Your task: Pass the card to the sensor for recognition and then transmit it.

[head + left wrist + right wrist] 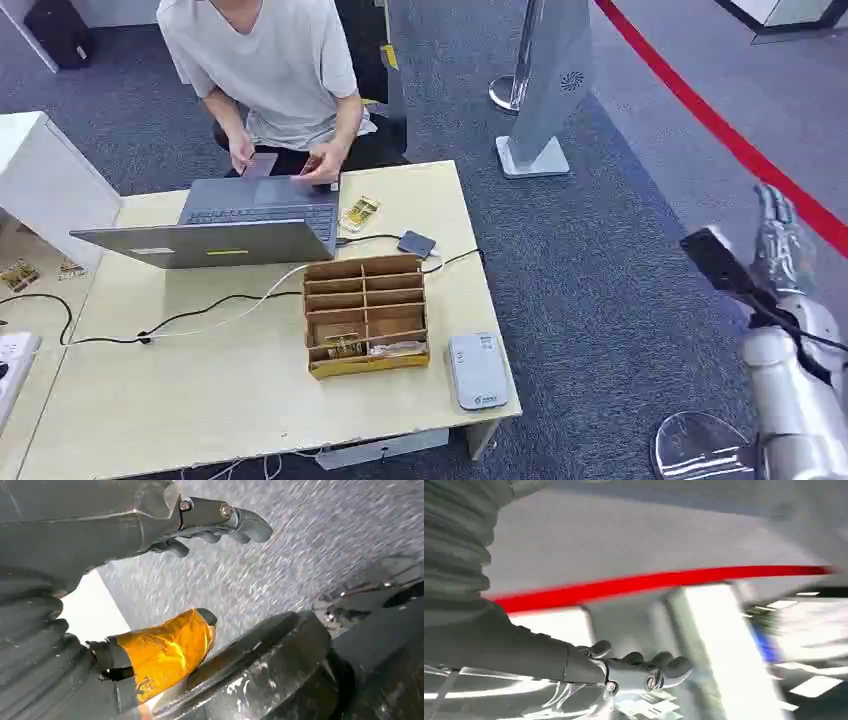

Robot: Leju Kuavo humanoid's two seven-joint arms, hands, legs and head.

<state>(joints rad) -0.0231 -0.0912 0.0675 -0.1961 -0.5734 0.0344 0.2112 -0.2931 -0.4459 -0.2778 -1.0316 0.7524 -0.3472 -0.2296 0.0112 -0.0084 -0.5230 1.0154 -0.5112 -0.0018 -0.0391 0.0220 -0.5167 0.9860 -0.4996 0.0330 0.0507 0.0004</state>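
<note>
The right hand [778, 232] is raised at the right of the head view, well apart from the counter [200, 400], over grey carpet beside a red barrier belt [720, 130]. Its fingers [664, 667] are lightly curled and spread, with nothing held. The left hand [165, 650] is seen in the left wrist view above blurred carpet, fingers apart and empty. A card [262, 165] is held by a seated person [270, 70] at the far edge of the counter, behind the laptop [240, 225]. A grey card reader [477, 371] lies at the near right corner, just beside a wooden divider box [365, 313].
</note>
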